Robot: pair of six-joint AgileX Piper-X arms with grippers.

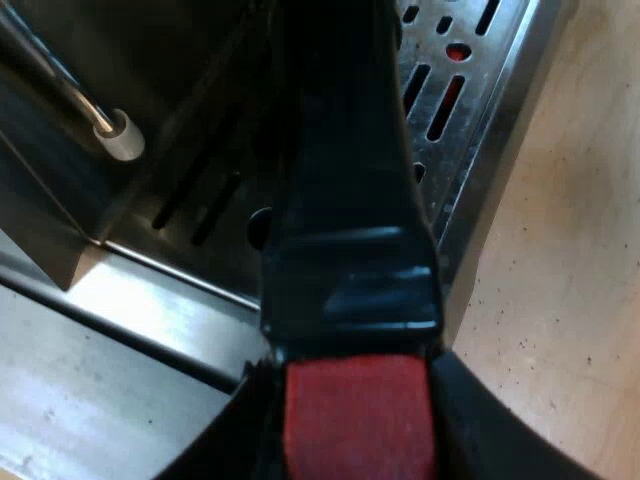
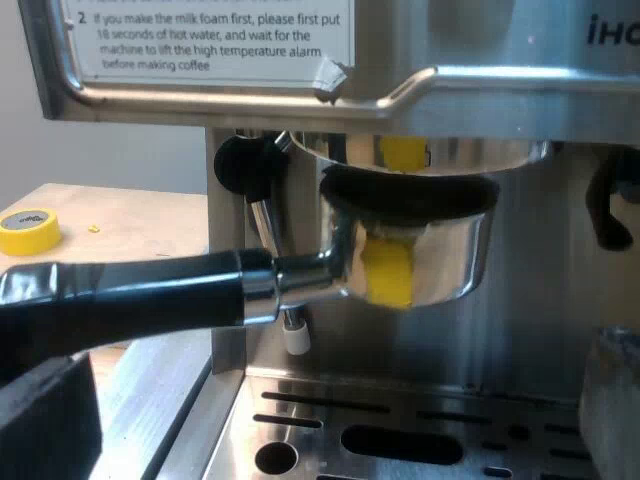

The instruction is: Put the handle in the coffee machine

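Note:
The metal holder [image 2: 410, 255] hangs right under the espresso machine's [image 2: 500, 60] round brew collar, its rim still a little below the collar. Its dark handle [image 2: 130, 290] sticks out sideways from the machine's front. In the left wrist view the same handle [image 1: 345, 200] runs out over the slotted drip tray [image 1: 455, 90], and my left gripper [image 1: 355, 425] is shut on its red end [image 1: 355, 400]. My right gripper [image 2: 330, 410] stands open facing the machine's front, low over the drip tray [image 2: 400, 440], nothing between its fingers [image 2: 45, 420].
A steam wand with a pale tip [image 2: 293, 335] hangs beside the holder, also close to the handle [image 1: 118, 135]. A black knob [image 2: 240, 165] sits above it. A yellow tape roll [image 2: 25, 230] lies on the wooden table [image 1: 570, 260] beside the machine.

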